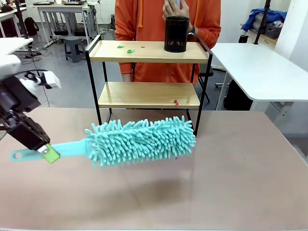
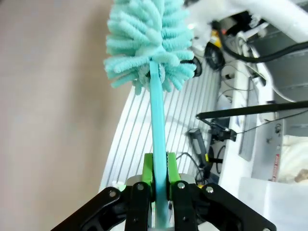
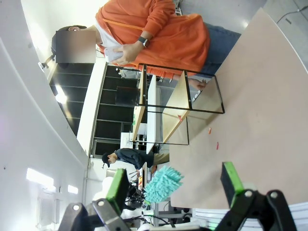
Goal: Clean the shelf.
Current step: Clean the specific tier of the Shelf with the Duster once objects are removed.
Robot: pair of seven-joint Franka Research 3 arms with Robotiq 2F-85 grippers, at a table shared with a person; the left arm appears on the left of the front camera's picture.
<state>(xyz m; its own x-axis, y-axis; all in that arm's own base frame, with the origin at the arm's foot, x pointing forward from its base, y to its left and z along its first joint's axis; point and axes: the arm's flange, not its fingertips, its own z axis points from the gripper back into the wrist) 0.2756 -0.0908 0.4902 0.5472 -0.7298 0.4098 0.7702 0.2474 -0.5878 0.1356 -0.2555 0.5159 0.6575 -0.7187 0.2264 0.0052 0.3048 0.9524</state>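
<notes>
The shelf (image 1: 149, 95) stands at the table's far edge, two wooden boards in a black frame. Small green and red scraps (image 1: 130, 50) lie on its top board, and a red scrap (image 1: 176, 102) on the lower one. My left gripper (image 1: 48, 151) is at the table's left, shut on the handle of a teal fluffy duster (image 1: 142, 139). The duster is held level above the table, its head just in front of the shelf. The left wrist view shows the green pads (image 2: 148, 168) clamping the handle (image 2: 158, 125). My right gripper (image 3: 174, 185) is open and empty, far from the sideways shelf (image 3: 178, 91).
A black mesh cup (image 1: 175, 34) stands on the top board at the right. A person in an orange top (image 1: 144, 19) stands right behind the shelf with one hand above the cup. Red scraps (image 3: 210, 130) lie on the brown table. A white table (image 1: 260, 67) is at the right.
</notes>
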